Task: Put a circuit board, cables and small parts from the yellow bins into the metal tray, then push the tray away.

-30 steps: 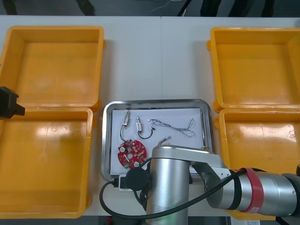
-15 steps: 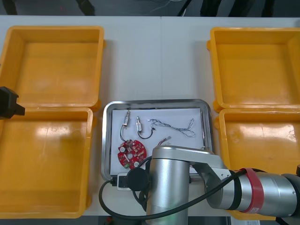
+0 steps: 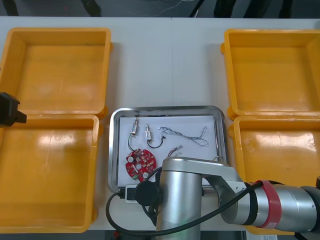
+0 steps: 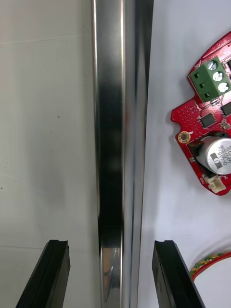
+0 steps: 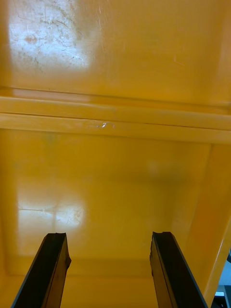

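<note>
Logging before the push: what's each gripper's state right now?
Left gripper: open, empty, above the left bins.
Right gripper: open, empty, fingers either side of the tray rim.

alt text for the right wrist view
The right end effector stands open astride the metal tray's rim, table on one side, white tray floor on the other. A round red circuit board and a red and yellow cable lie inside.

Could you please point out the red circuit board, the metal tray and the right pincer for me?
red circuit board (image 3: pixel 139 163): front view, middle of its red face.
metal tray (image 3: pixel 165 108): front view, its far rim.
right pincer (image 4: pixel 111 245): right wrist view, midway between its open fingertips.
</note>
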Controlling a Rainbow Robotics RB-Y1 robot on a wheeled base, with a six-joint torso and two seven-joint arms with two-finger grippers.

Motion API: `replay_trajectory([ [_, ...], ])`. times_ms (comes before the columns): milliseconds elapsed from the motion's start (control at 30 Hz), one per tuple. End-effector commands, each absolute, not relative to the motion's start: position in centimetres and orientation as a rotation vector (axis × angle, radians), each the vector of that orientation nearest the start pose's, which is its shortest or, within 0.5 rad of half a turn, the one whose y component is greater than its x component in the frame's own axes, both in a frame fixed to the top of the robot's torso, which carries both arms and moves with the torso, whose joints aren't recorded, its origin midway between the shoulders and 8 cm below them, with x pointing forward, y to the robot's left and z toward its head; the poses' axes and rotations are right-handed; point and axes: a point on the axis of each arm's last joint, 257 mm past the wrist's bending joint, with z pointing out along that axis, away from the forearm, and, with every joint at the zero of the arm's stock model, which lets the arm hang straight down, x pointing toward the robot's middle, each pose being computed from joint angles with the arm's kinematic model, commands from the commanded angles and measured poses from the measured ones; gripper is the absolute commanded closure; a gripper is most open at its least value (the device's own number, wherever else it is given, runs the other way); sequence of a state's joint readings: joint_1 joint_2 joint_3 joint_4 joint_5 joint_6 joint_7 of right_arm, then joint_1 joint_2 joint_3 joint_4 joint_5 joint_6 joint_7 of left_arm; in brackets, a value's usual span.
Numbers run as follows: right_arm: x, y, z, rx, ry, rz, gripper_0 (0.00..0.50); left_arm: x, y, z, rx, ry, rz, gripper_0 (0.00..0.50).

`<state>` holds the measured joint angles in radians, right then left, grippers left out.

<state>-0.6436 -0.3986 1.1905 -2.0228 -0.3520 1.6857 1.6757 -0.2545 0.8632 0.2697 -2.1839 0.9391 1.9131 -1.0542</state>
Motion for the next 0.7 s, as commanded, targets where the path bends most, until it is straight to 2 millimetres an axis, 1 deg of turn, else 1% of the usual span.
replay_trajectory([
  [33,29.42,-1.23,-34.49,-1.982,1.996,-0.335,0.000,38.22,37.22,-11.97,-0.079,2.630,0.034,0.000],
  [133,29.57,-1.30,-34.74,-1.980,2.001,-0.339,0.000,38.22,37.22,-11.97,-0.079,2.630,0.034,0.000],
  [700,29.76,-1.43,-34.74,-1.973,2.002,-0.350,0.000,38.22,37.22,-11.97,-0.079,2.630,0.034,0.000],
])
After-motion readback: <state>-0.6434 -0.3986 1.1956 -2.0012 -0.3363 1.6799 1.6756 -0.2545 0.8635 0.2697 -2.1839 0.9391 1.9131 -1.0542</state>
